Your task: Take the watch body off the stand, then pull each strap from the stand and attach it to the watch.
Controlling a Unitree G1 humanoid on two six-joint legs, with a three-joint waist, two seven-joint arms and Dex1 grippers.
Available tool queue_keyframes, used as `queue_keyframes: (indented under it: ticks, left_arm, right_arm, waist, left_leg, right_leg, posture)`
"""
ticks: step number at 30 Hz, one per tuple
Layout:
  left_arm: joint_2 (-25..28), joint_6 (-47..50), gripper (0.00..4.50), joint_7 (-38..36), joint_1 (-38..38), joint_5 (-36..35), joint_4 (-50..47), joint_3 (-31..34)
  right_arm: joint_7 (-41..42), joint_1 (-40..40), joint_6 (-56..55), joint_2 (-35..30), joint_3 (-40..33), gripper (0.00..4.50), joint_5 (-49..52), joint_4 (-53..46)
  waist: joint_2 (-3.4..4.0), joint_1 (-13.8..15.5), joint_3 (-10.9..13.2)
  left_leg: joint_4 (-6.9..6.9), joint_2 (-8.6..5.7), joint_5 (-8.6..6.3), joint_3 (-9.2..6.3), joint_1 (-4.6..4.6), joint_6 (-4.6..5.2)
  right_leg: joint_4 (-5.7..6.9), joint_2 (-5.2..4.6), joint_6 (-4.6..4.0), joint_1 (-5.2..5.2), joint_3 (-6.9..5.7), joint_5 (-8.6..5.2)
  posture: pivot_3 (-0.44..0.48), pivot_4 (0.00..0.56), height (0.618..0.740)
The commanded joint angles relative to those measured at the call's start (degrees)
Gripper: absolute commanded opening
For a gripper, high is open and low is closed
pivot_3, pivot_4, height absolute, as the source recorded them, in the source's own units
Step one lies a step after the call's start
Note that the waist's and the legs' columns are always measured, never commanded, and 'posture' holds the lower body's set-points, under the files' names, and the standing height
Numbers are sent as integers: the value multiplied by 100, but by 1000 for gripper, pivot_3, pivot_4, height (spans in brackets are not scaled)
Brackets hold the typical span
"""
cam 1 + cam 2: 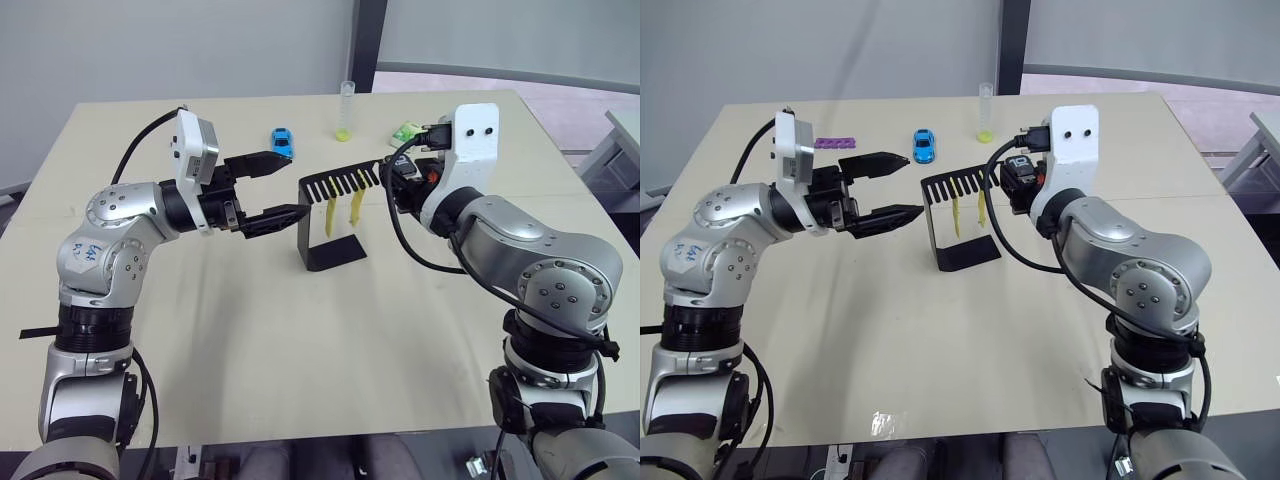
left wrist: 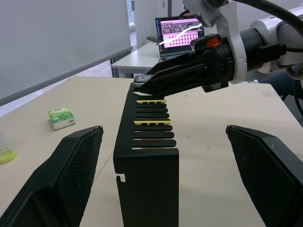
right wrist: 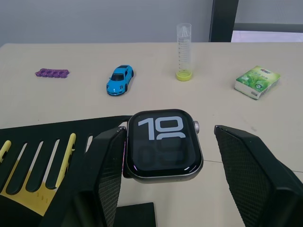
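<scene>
Table point(image 1: 250, 340): fills the centre of the left eye view; the stand point(image 1: 318, 225) sits mid-frame, foot flat.
Stand: slanted comb arm up; the two yellow straps point(image 1: 343, 208) hang from its slots, just right of centre.
My left gripper point(image 1: 275, 188): left of centre, fingers wide apart, empty, pointing at the stand's upright.
My right gripper point(image 3: 163, 179): fingers apart, either side of the watch body point(image 3: 163, 143), which sits on the arm's end, lower centre of the right wrist view.
Risk, large: I judge a skewed squeeze could tip or drag the light stand, since nothing braces it.
Risk, small: the smooth case could slip from my pads and drop.
Right wrist extra: the lit digits and side crown, clearer than in the eye views.
Left wrist extra: strap tops point(image 2: 152, 123) in the slots, and a laptop point(image 2: 179, 33) upper centre.
</scene>
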Motion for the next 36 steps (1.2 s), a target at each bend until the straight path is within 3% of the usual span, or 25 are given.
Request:
queue_keyframes:
  ticks: [1, 4, 9, 21, 27, 31, 36]
  left_arm:
    - [44, -119, 4500, 38, -13, 6, -178, 191]
    - [38, -121, 4500, 40, -14, 8, -175, 187]
    - [31, -131, 4500, 42, -11, 12, -169, 184]
    - [4, -88, 4500, 69, -4, -47, -240, 195]
    - [56, 341, 4500, 37, 0, -461, -605, 253]
    - [308, 808, 4500, -322, 155, -924, -982, 260]
    - [665, 963, 4500, -902, 597, -1093, -1411, 76]
  right_arm:
    - [133, -168, -11, 35, -127, 3167, -168, -215]
    - [213, -186, 17, 61, -137, 3167, -263, -227]
    - [321, -227, 70, 115, -152, 1597, -370, -254]
    - [625, -359, 158, 157, -210, 1602, -550, -415]
    - [1245, -324, 183, -289, -829, 1602, -46, -951]
    - [1748, 297, 147, -900, -1502, 1602, 565, -1476]
    - [2364, 2078, -152, -1667, -2398, 1602, 1059, -2310]
  waist:
    - [0, 0, 0]
    - [0, 0, 0]
    - [0, 2, 0]
    - [1, -1, 1]
    - [2, -1, 1]
    - [2, 1, 1]
    - [3, 21, 2]
  left_leg:
    - [0, 0, 0, 0, 0, 0]
    - [-1, 0, 0, 0, 0, 0]
    - [-1, -1, 0, 0, 0, 0]
    - [-2, -1, 0, 1, -1, 0]
    - [1, -3, 0, 1, -31, 0]
    - [20, -4, -1, -3, -75, 1]
    - [16, -6, -2, -2, -76, 4]
  right_leg:
    - [1, 0, 0, -1, 0, 0]
    - [1, 0, 0, -1, 0, 0]
    - [2, -1, 0, -1, -1, 0]
    - [5, -1, 0, -5, -1, 0]
    - [16, -4, 0, -38, -2, 0]
    - [25, -6, -1, -69, -12, 1]
    - [16, -11, -1, -63, -10, 1]
  posture:
    - [0, 150, 740]
    - [0, 150, 740]
    - [0, 150, 740]
    - [0, 150, 740]
    - [0, 150, 740]
    - [0, 150, 740]
    - [0, 150, 740]
